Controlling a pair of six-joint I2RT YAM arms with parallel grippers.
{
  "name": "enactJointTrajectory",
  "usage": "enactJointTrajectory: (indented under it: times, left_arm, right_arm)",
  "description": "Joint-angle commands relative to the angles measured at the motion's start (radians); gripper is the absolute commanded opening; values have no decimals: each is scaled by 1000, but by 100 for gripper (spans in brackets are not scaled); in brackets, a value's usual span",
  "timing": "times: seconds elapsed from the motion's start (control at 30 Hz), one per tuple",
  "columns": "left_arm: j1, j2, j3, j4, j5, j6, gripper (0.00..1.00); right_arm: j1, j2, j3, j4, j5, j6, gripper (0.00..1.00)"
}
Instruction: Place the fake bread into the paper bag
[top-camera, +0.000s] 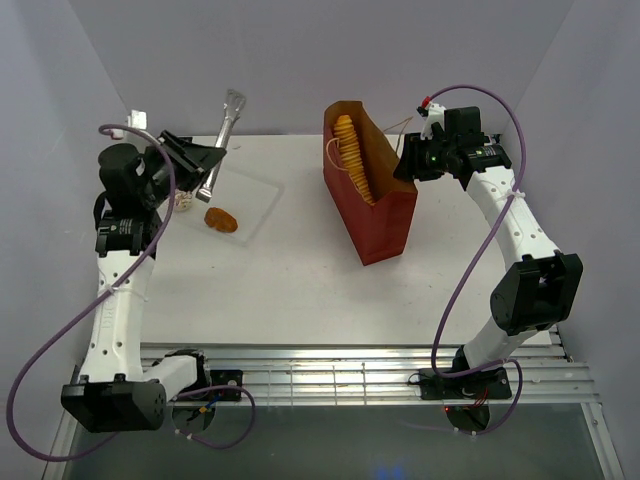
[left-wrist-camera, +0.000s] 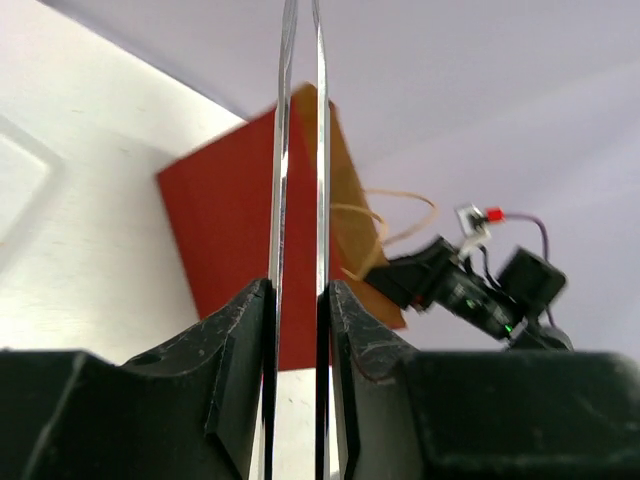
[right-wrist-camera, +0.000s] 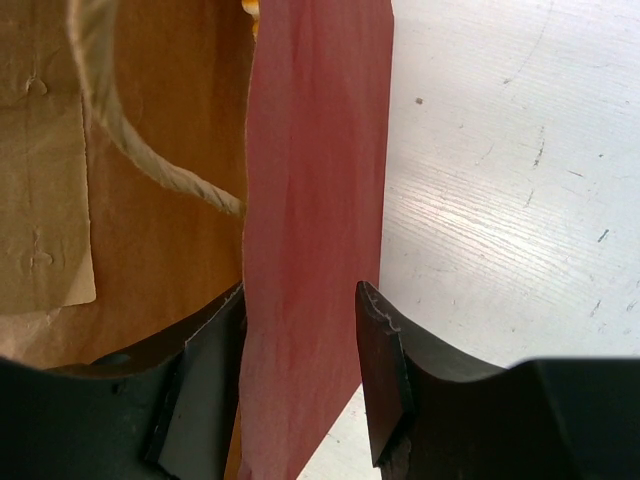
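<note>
The dark-red paper bag stands upright right of centre, with a long ridged loaf of fake bread leaning inside it. A small brown pastry lies on a clear tray, and a pale piece sits by my left arm. My left gripper is shut on the two blades of the metal tongs, which hold nothing and point toward the back wall. My right gripper stands open astride the bag's right side wall, one finger inside and one outside.
A tan string handle stands up above the bag's rim next to my right gripper's inner finger. White walls close in the table at the back and both sides. A metal rail runs along the near edge between the arm bases.
</note>
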Motion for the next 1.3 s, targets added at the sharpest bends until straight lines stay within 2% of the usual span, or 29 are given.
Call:
enactJointTrajectory:
  times: [0.0,0.13,0.23,0.43,0.53,0.77,0.93,1.13,1.27]
  left_arm:
    - [141,-41,-67,-29,149,30,39]
    - [282,-60,-162,-18,197,34,39]
    - [339,-64,-230,-35,191,45,41]
    - [357,-75,-364,-99,97,71,42]
    - [372,-94,-446,-60,97,27,43]
    - [434,-77,-526,48,93,-65,44]
    - [490,-14,-570,152,168,-142,45]
    - [544,80,-688,376,290,-309,45]
    - [549,120,-713,453,306,-362,45]
  right_arm:
    - [4,-15,41,0,-9,-15,51]
    - [4,-10,39,0,-12,-18,51]
    - [4,-4,41,0,-14,-18,51]
    - [4,2,38,2,-17,-20,51]
    - [4,-3,30,7,-20,-21,51]
    - [4,-7,27,13,-28,-20,51]
    - [4,-9,24,14,-32,-18,51]
    - [4,-15,18,16,-32,-18,51]
    - [4,-16,16,19,-35,-18,51]
